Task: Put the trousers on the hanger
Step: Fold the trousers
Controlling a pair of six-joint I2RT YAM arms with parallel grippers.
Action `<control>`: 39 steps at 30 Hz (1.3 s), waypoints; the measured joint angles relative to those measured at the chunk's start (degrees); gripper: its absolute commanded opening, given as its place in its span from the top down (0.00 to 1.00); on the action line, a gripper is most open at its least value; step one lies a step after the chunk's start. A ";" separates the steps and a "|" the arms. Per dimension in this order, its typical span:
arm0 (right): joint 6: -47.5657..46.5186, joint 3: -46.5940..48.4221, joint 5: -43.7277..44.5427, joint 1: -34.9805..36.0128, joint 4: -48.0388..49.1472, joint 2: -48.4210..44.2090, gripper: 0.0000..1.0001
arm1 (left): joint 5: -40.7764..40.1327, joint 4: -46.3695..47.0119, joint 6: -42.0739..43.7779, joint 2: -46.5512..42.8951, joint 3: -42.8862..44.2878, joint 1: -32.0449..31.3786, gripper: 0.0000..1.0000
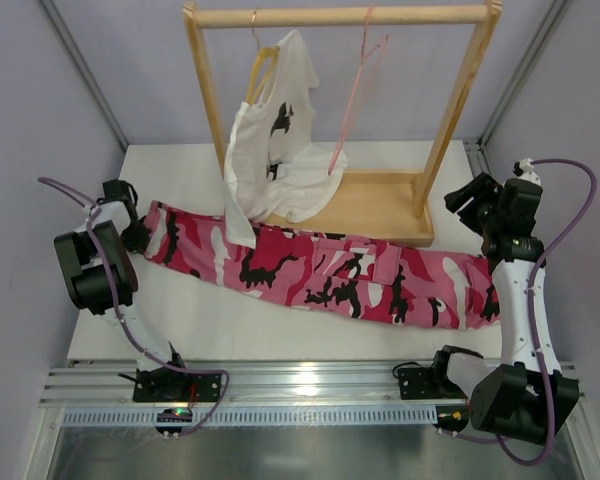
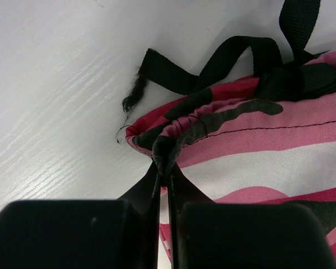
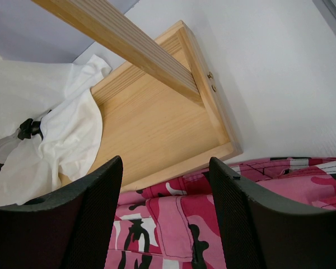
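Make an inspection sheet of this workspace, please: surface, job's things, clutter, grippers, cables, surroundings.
Surface: white table, no spills seen.
Job's things: trousers lie stretched out in front of the rack; pink hanger hangs bare on the rail.
Clutter: white T-shirt on a wooden hanger, draped onto the wooden rack base.
Grippers: left gripper shut on the trousers' gathered edge; right gripper open, holding nothing.
Cables: purple cables loop along both arms, not snagged.
Surroundings: grey walls, metal rail at the near edge.
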 measured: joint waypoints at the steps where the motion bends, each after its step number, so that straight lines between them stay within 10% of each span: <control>1: -0.02 0.00 0.04 0.00 -0.04 -0.11 0.34 | 0.24 0.07 0.26 0.00 0.00 0.00 1.00; 24: 1.90 -1.95 -2.54 0.02 -2.25 0.13 0.33 | -11.28 -13.16 1.97 -20.50 -7.93 3.39 1.00; 39: 12.70 2.64 12.46 0.00 -18.84 11.72 0.33 | -10.23 -14.78 5.07 -23.65 -14.36 12.17 0.90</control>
